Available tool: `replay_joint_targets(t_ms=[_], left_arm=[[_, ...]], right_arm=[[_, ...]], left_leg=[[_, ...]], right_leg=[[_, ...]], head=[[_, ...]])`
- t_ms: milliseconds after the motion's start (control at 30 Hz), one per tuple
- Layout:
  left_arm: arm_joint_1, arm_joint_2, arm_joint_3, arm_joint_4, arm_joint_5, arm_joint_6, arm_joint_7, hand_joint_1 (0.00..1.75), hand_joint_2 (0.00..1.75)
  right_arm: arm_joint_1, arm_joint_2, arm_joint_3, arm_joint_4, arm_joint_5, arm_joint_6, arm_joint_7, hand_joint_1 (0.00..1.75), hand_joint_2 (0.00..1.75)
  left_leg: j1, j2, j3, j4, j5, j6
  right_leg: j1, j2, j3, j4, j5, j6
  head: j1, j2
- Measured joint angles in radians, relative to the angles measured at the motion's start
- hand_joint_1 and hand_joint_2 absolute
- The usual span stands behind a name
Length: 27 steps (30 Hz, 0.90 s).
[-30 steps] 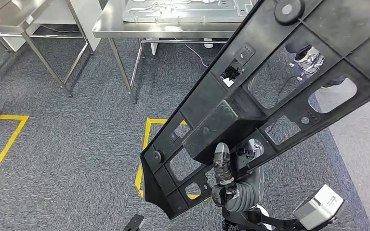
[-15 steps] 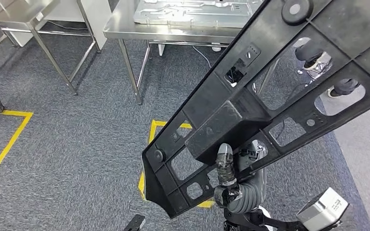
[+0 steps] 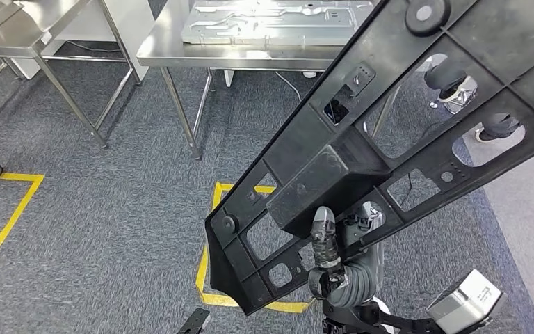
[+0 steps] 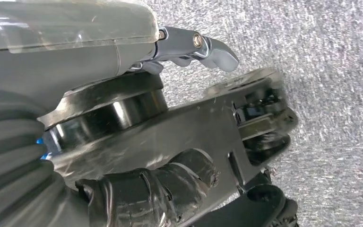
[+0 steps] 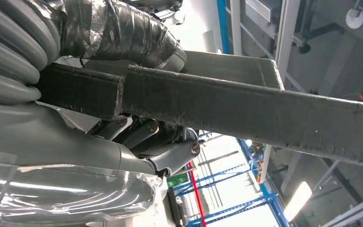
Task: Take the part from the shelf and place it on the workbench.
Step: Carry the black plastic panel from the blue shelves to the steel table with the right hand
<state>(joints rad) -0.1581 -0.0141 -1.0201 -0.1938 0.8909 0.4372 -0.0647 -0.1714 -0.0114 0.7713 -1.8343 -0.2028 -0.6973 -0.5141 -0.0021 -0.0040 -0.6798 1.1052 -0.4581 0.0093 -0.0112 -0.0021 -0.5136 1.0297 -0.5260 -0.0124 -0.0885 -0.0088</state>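
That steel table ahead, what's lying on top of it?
A flat grey metal panel lies on the table. The black part in the right hand hides the table's right end.

Part gripped by right hand: matt black plastic, rough-edged bar. Hand's thumb wrapped in glossy dark tape, wrist cover grey ribbed rubber. Ahead of the hand, workbench brushed steel, shiny sheet-metal panel on it. Floor grey carpet, rough weave.

High downward head view; both wrist cameras close behind part.
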Motion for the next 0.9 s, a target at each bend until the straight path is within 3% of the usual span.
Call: replay_joint_targets(t_ms=[67, 133, 200, 233, 333, 367, 400, 433, 500, 567, 667, 733, 833, 900], left_arm=[[0.000, 0.000, 0.000, 0.000, 0.000, -0.001, 0.001, 0.00, 1.75], [0.000, 0.000, 0.000, 0.000, 0.000, -0.002, 0.002, 0.00, 1.75], [0.000, 0.000, 0.000, 0.000, -0.001, -0.002, 0.002, 0.00, 1.75], [0.000, 0.000, 0.000, 0.000, 0.000, -0.002, 0.002, 0.00, 1.75], [0.001, 0.000, 0.000, 0.000, -0.001, -0.004, 0.004, 0.00, 1.75], [0.002, 0.000, 0.000, 0.000, -0.001, -0.004, 0.004, 0.00, 1.75], [0.003, -0.001, 0.000, 0.000, -0.001, -0.004, 0.004, 0.00, 1.75], [0.004, -0.001, 0.000, 0.000, -0.001, -0.004, 0.004, 0.00, 1.75], [0.004, -0.001, 0.000, 0.000, -0.001, -0.005, 0.004, 0.00, 1.75], [0.003, -0.001, 0.000, 0.000, -0.001, -0.005, 0.005, 0.00, 1.75], [0.002, -0.001, 0.000, 0.000, -0.001, -0.006, 0.007, 0.00, 1.75], [0.002, -0.001, 0.000, 0.000, -0.001, -0.006, 0.008, 0.00, 1.75], [-0.001, -0.002, -0.001, 0.000, -0.002, -0.006, 0.007, 0.00, 1.75], [-0.003, -0.002, -0.001, 0.000, -0.003, -0.007, 0.006, 0.00, 1.75]], right_arm=[[0.000, 0.000, 0.000, 0.000, -0.001, 0.000, 0.000, 1.75, 1.75], [-0.001, 0.000, 0.000, 0.001, -0.002, 0.000, 0.000, 1.75, 1.75], [-0.002, 0.000, 0.000, 0.001, -0.002, 0.000, 0.000, 1.75, 1.75], [-0.003, -0.001, 0.000, 0.001, -0.002, 0.000, 0.000, 1.75, 1.75], [0.000, -0.001, 0.000, 0.001, -0.002, 0.000, 0.000, 1.75, 1.75], [0.001, -0.002, 0.000, 0.002, -0.002, 0.000, 0.000, 1.75, 1.75], [0.001, -0.002, 0.000, 0.002, -0.002, 0.000, 0.000, 1.75, 1.75], [0.001, -0.002, 0.000, 0.002, -0.002, 0.000, 0.000, 1.75, 1.75], [0.002, -0.003, 0.000, 0.002, -0.002, 0.000, 0.000, 1.75, 1.75], [0.002, -0.003, 0.000, 0.004, -0.002, 0.000, 0.001, 1.75, 1.75], [0.001, -0.003, 0.000, 0.004, -0.001, 0.000, 0.002, 1.75, 1.75], [0.001, -0.003, 0.000, 0.004, 0.000, 0.000, 0.002, 1.75, 1.75], [0.001, -0.003, 0.000, 0.005, 0.001, 0.000, 0.002, 1.75, 1.75], [0.002, -0.003, 0.000, 0.006, 0.001, 0.000, 0.004, 1.75, 1.75]], left_leg=[[-0.008, 0.001, 0.019, -0.061, 0.020, 0.012], [-0.009, -0.002, 0.032, -0.071, 0.015, 0.022], [-0.006, -0.005, 0.055, -0.082, 0.018, 0.034], [-0.006, -0.006, 0.068, -0.085, 0.014, 0.040], [-0.006, -0.006, 0.091, -0.087, -0.008, 0.051], [-0.006, -0.008, 0.100, -0.086, -0.017, 0.051], [-0.006, -0.010, 0.111, -0.085, -0.027, 0.050], [-0.006, -0.012, 0.124, -0.084, -0.037, 0.049], [-0.005, -0.014, 0.147, -0.083, -0.060, 0.042], [-0.006, -0.016, 0.159, -0.085, -0.075, 0.031], [-0.005, -0.015, 0.166, -0.084, -0.076, 0.017], [-0.004, -0.011, 0.141, -0.026, -0.074, 0.009], [0.001, -0.005, 0.026, 0.151, -0.124, -0.006], [0.003, -0.002, -0.030, 0.199, -0.154, -0.011]], right_leg=[[0.001, -0.001, 0.012, -0.002, -0.013, 0.012], [0.003, -0.002, 0.021, 0.002, -0.013, 0.023], [0.002, -0.001, 0.013, 0.042, -0.016, 0.030], [0.001, 0.000, -0.010, 0.087, -0.026, 0.033], [0.001, 0.001, -0.130, 0.252, -0.094, 0.041], [0.000, 0.001, -0.160, 0.274, -0.109, 0.044], [0.000, 0.001, -0.174, 0.265, -0.106, 0.045], [-0.001, 0.001, -0.173, 0.227, -0.079, 0.045], [-0.003, 0.001, -0.150, 0.110, 0.021, 0.043], [0.002, 0.002, -0.137, 0.032, 0.087, 0.033], [0.007, 0.005, -0.123, 0.007, 0.091, 0.011], [0.004, 0.004, -0.099, -0.002, 0.082, -0.001], [0.003, 0.000, -0.065, -0.010, 0.060, -0.010], [0.003, 0.001, -0.043, -0.010, 0.042, -0.010]], head=[[0.001, 0.000], [0.002, 0.000], [0.005, 0.000], [0.007, 0.000], [0.011, 0.000], [0.011, 0.000], [0.011, 0.000], [0.011, 0.000], [0.012, 0.000], [0.013, 0.000], [0.013, 0.000], [0.010, 0.000], [0.007, 0.000], [0.007, 0.000]])
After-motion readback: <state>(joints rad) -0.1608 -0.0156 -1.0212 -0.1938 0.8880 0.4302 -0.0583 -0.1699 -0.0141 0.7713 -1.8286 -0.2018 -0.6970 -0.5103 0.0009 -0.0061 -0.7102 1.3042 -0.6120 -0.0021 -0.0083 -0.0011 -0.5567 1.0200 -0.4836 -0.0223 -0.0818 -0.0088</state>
